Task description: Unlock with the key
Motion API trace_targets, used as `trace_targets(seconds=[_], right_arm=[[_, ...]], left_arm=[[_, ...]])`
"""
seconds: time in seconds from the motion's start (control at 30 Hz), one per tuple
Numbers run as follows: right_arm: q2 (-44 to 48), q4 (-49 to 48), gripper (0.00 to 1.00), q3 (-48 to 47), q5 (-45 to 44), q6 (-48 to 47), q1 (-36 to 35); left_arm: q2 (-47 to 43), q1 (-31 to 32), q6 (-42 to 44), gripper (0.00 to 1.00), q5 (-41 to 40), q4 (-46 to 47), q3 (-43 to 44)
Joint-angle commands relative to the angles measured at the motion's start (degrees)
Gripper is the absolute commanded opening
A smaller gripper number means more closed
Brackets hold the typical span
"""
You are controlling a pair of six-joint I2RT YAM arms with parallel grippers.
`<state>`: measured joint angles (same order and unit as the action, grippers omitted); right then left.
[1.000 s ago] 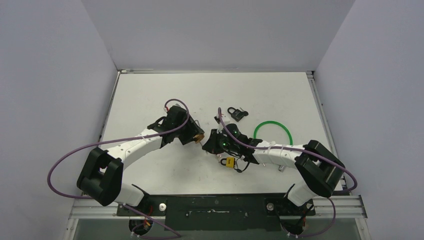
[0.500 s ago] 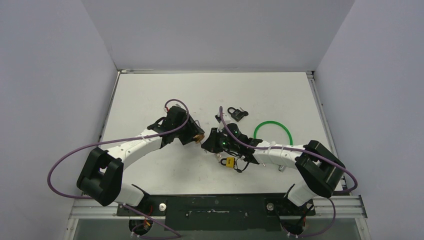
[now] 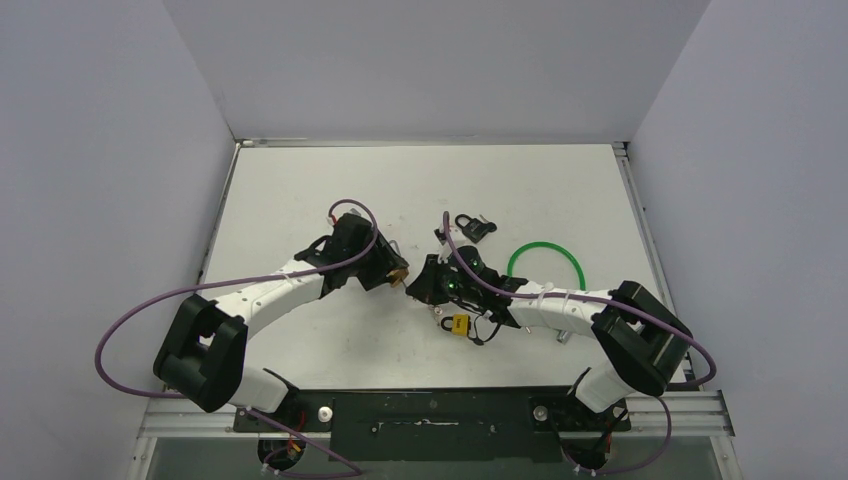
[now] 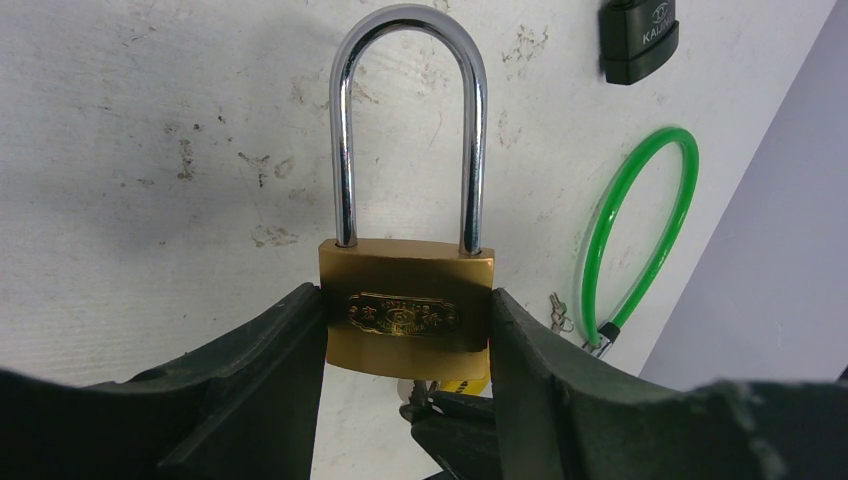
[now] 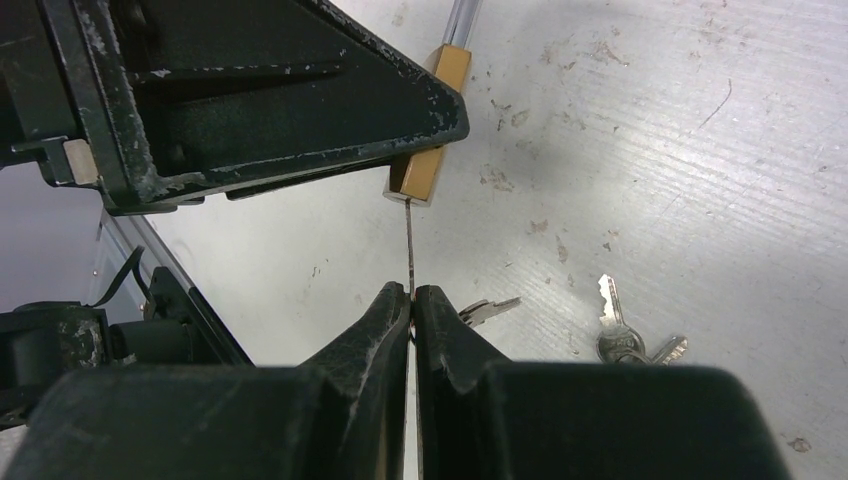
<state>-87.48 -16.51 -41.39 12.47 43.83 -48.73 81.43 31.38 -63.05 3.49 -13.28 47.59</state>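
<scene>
My left gripper [image 4: 408,330] is shut on a brass padlock [image 4: 405,312] with a closed chrome shackle [image 4: 408,120], held just above the table. In the top view the padlock [image 3: 399,272] sits between the two arms. My right gripper [image 5: 412,296] is shut on a thin key [image 5: 410,245], seen edge-on. The key's tip reaches the underside of the brass padlock [image 5: 428,165]. In the top view my right gripper [image 3: 420,284] points left at the padlock.
A black padlock [image 3: 472,226] lies behind the grippers. A green cable loop [image 3: 546,266] lies to the right. A yellow padlock [image 3: 459,324] lies under the right arm. Loose keys [image 5: 618,335] lie on the table near the right gripper.
The right gripper with the key has edged slightly to the right. The left arm has barely moved.
</scene>
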Motion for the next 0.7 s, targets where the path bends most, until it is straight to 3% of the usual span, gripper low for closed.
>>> trace_targets(seconds=[0.0,0.67], right_arm=[[2.3,-3.0,0.0,-0.1,-0.5,-0.1,0.7],[-3.0,2.2,0.0,-6.6,-2.4,1.3,0.7]], left_arm=[[-2.7,-0.3,-0.8,0.0,0.7,4.6,0.5],[-2.3,-0.3,-4.8,0.0,2.1,8.6,-1.5]])
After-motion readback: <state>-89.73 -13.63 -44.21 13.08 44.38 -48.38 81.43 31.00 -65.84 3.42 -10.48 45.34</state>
